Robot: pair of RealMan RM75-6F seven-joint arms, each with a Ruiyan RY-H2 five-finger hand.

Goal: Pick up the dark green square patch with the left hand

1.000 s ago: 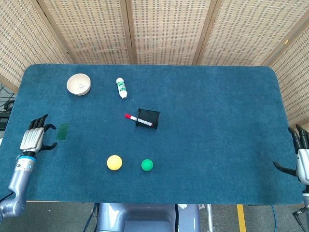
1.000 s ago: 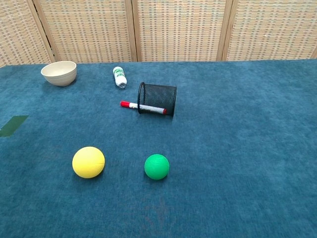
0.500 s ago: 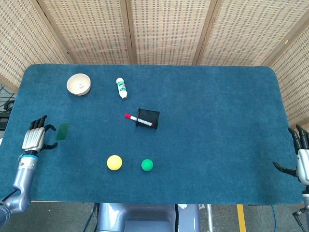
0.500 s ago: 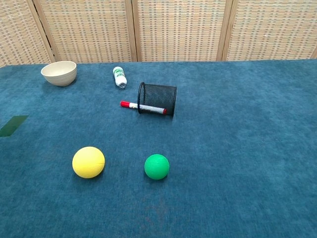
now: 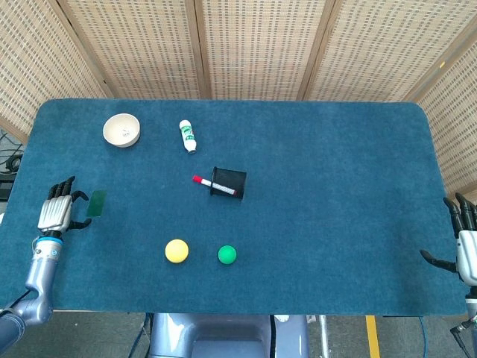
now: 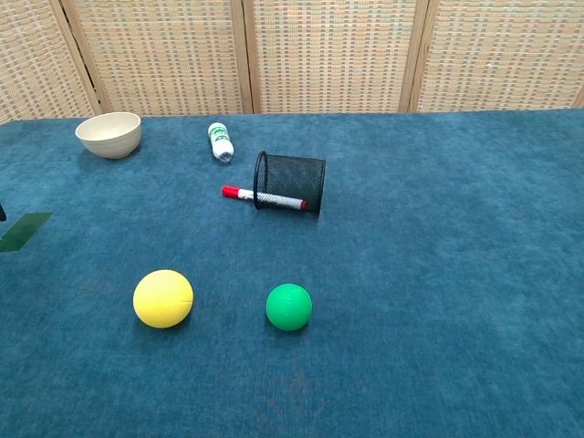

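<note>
So the pickup hasn't really started yet, as far as I can tell. The dark green square patch [image 5: 96, 203] lies flat on the blue table cloth [image 5: 335, 171] near the left edge, and nothing is lifting it. The left hand [image 5: 58, 212] sits just beside it, on the side away from the middle of the table, fingers spread apart and holding nothing. From the head view the nearest fingertips look very close to the patch edge, but I can't tell if they actually touch it. In the chest view only the patch [image 6: 24, 231] shows at the far left border, with a tiny dark sliver above it that might be a fingertip, too small to say.

The right hand [image 5: 463, 242] is way over at the opposite edge of the table, fingers apart, empty, not involved.

Other stuff well clear of the patch: a cream bowl [image 5: 121, 130], a small white bottle [image 5: 187, 136] lying down, a tipped black mesh pen cup [image 5: 229, 182] with a red marker [image 5: 202, 181] poking out of it, plus a yellow ball [image 5: 177, 250] and a green ball [image 5: 227, 254].

My read: approach is basically done, everything else is left. The hand needs to get over the patch, pinch an edge and lift. A thin flat patch on fuzzy cloth will probably be fiddly to get under.
</note>
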